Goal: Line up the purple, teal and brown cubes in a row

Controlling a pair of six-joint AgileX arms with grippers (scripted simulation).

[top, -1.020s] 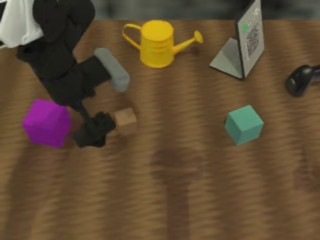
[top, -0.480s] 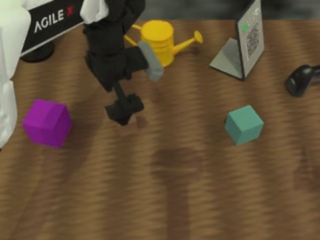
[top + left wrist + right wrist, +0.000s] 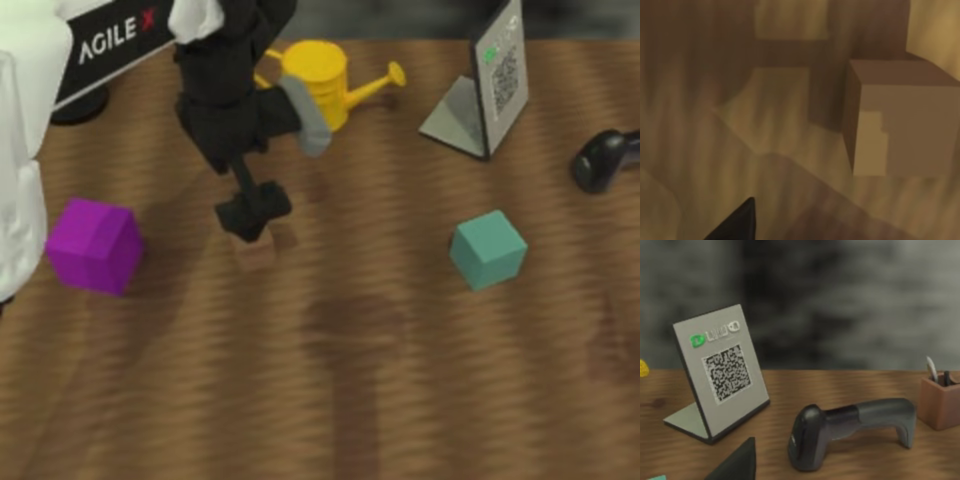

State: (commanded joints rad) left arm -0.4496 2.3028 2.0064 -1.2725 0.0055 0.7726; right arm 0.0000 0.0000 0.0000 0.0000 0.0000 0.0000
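My left gripper (image 3: pixel 253 212) hangs over the left half of the counter (image 3: pixel 400 400), in front of the yellow watering can (image 3: pixel 315 85). It points down at the wood between the purple cube (image 3: pixel 95 245) and the teal cube (image 3: pixel 487 250), closer to the purple one. In the left wrist view the brown cube (image 3: pixel 900 125) is at the right side of the frame, close to the camera, and its colour is almost the same as the wood. It is off to the side of the one dark gripper tip that shows there, and it does not touch that tip. From these views I cannot tell if this gripper is apart or together.

The purple cube sits near the left edge of the counter. The teal cube is well apart from it on the right half, in front of the QR code stand (image 3: pixel 490 80). A black handheld scanner (image 3: pixel 605 160) lies at the right edge.

My right gripper (image 3: pixel 737 462) is parked facing the stand and the scanner, with a brown pen holder (image 3: pixel 940 402) beyond them. I cannot tell its state either.
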